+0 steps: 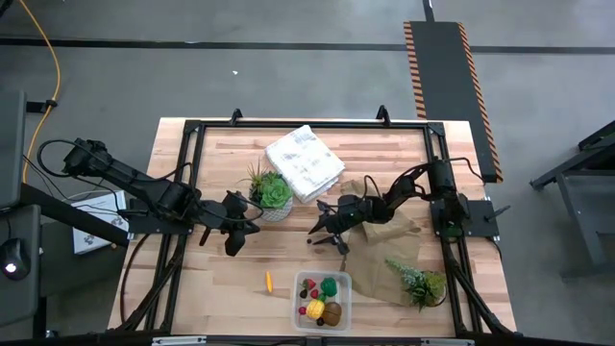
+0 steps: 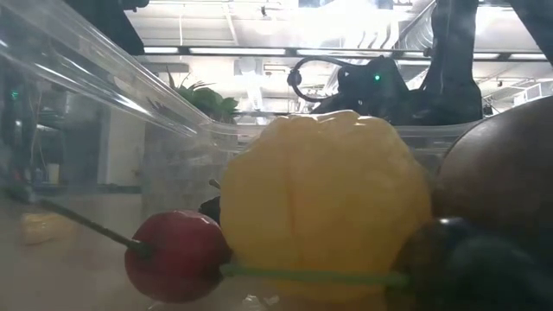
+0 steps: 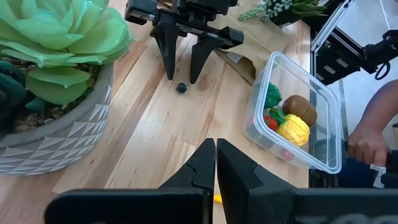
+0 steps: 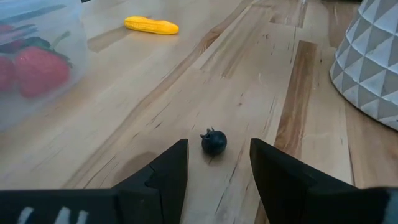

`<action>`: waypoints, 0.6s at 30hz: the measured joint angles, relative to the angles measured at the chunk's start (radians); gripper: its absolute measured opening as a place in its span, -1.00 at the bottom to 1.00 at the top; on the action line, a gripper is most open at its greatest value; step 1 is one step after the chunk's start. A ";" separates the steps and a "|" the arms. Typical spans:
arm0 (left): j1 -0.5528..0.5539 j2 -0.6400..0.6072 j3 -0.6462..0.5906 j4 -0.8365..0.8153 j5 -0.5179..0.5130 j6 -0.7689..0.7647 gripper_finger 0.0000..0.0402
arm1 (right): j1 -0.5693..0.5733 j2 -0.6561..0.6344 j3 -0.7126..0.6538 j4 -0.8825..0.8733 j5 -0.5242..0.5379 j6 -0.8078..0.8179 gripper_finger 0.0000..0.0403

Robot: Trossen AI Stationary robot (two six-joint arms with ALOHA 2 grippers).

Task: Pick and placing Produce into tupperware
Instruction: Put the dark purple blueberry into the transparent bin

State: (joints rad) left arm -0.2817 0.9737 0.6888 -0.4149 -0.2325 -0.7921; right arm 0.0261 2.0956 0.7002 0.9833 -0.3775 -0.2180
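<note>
The left tool [image 1: 233, 234] hangs over the left half of the wooden bench [image 1: 221, 288], its two fingers pressed together with nothing between them. Just beyond it on the far side stands a green succulent [image 1: 272, 191] in a white faceted pot [image 3: 59, 121]. Ahead of the left tool and nearer the front edge lies the orange stick [image 1: 269, 281], alone on the bare wood.

Further right, the right tool [image 1: 330, 235] is lowered to the bench with its fingers about half spread and pointing mostly sideways, to the left. A small dark berry [image 4: 214, 142] sits on the wood in the gap between them, touching neither finger, so the tool holds nothing. The left wrist view shows the same berry [image 3: 181, 88] between the tips of the two dark fingers.

In front of the right tool, toward the bench's near edge, sits the clear tupperware [image 1: 301, 309]. Inside it are the green broccoli-like piece [image 1: 330, 285], red berries [image 1: 309, 288], the yellow lemon [image 1: 314, 309] and the brown kiwi-like ball [image 1: 332, 312]; the low view looks through its wall at the lemon [image 2: 324, 194] and a red berry [image 2: 177, 255] close up.

Behind and to the left of the right tool lies a folded white cloth [image 1: 305, 161], and under the tool's arm and toward the front right lies a crumpled brown paper bag [image 1: 380, 252], with a second potted plant [image 1: 421, 284] at the bag's front corner. A person's hand [image 3: 368, 146] shows past the tupperware in the left wrist view.
</note>
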 joint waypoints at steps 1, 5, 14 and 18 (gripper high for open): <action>0.000 0.000 0.000 0.000 0.000 0.000 -0.97 | 0.000 0.005 0.001 0.004 -0.001 0.000 -0.18; 0.000 0.000 0.000 0.000 0.000 -0.002 -0.97 | -0.002 0.051 0.032 0.010 -0.039 0.011 -0.18; 0.000 0.000 0.000 -0.008 0.013 -0.024 -0.97 | -0.002 0.083 0.033 0.085 -0.034 0.053 -0.18; 0.000 0.000 0.000 -0.008 0.012 -0.024 -0.97 | -0.002 0.083 0.033 0.084 -0.034 0.053 -0.18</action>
State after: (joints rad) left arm -0.2821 0.9737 0.6888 -0.4229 -0.2203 -0.8162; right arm 0.0242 2.1788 0.7330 1.0674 -0.4118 -0.1654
